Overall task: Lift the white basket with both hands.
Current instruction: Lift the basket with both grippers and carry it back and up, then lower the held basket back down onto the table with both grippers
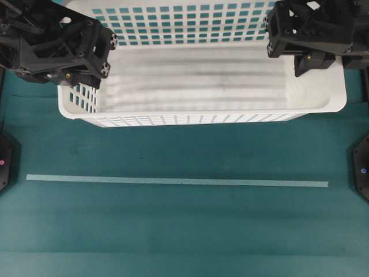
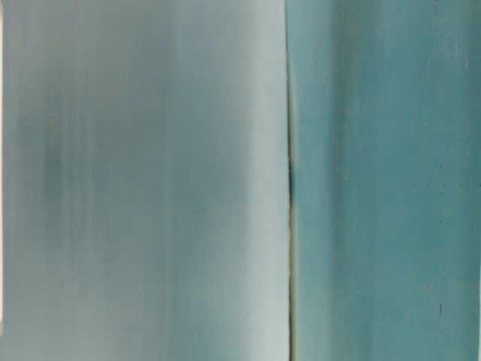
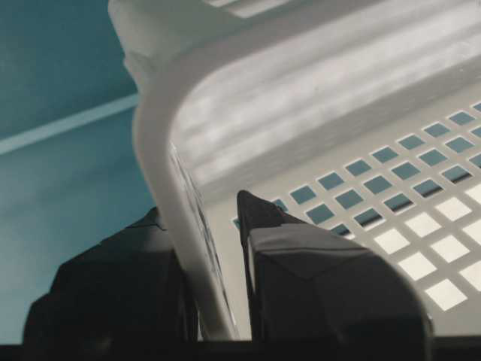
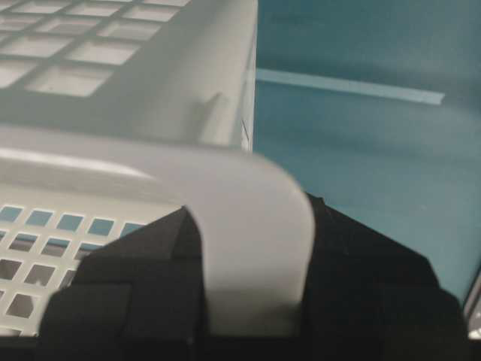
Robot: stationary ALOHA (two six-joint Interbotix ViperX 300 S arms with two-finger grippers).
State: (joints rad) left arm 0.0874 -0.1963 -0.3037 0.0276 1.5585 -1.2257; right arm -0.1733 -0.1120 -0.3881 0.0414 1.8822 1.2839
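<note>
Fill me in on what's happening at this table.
Two robot arms hold a white basket by its short ends. The left gripper is clamped on the left wall, one jaw inside and one outside; the right gripper pinches the right rim the same way. The basket is empty. It is off the green table.

Left pincer (image 3: pixel 218 301), right pincer (image 4: pixel 252 301) clamped on rim.
</note>
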